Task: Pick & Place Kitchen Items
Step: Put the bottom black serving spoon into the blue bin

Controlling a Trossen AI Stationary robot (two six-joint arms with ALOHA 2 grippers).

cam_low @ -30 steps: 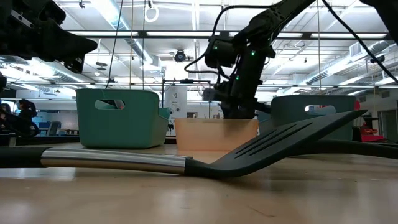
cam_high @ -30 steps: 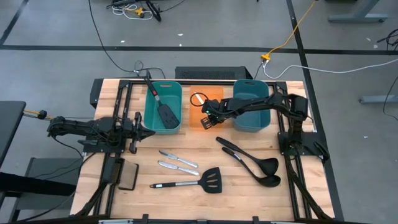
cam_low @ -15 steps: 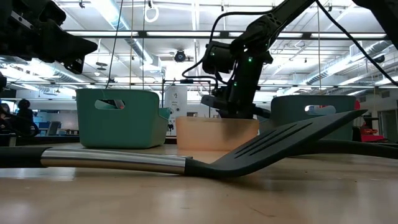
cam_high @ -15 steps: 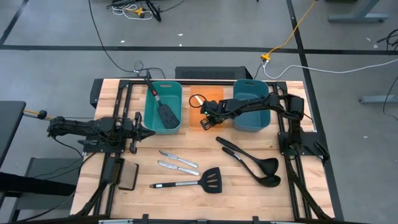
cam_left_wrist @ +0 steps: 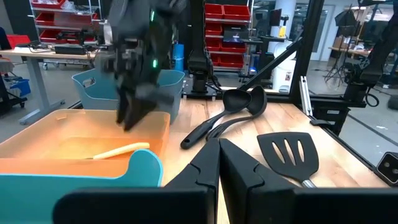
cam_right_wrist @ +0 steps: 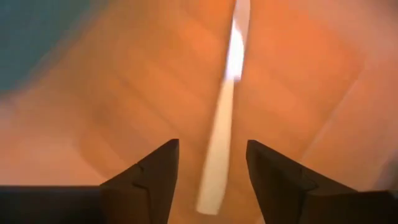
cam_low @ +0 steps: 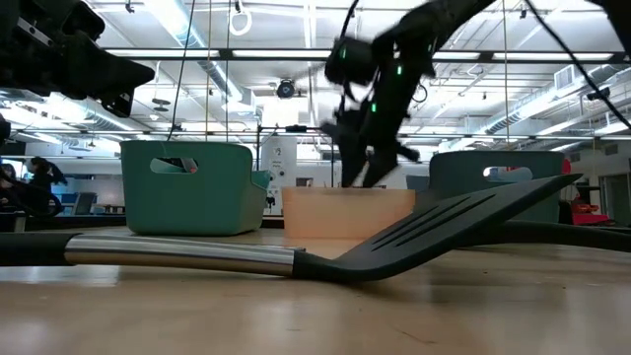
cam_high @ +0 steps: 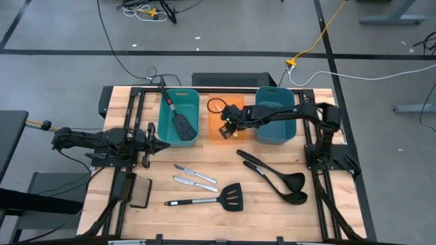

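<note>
The pale-yellow knife [cam_left_wrist: 121, 149] lies flat on the floor of the orange bin [cam_high: 231, 102]. My right gripper [cam_high: 225, 129] hangs open just above it, with the knife [cam_right_wrist: 222, 134] showing below between the fingers, untouched. My left gripper [cam_high: 163, 144] is shut and empty at the table's left. One black spatula [cam_high: 182, 124] leans in the left teal bin [cam_high: 178, 116], its handle over the far rim. On the table lie another spatula [cam_high: 228, 197], two silver knives [cam_high: 195, 175] and two black ladles [cam_high: 276, 178].
A second teal bin [cam_high: 276, 116] stands right of the orange one, under my right arm. A flat black pad [cam_high: 141, 194] lies near the table's front left. Bare wood shows between the bins and the utensils.
My right gripper has risen out of the orange bin and its fingers have spread open. The pale-yellow knife now rests on the bin floor, free of the fingers. My left arm has kept still.
</note>
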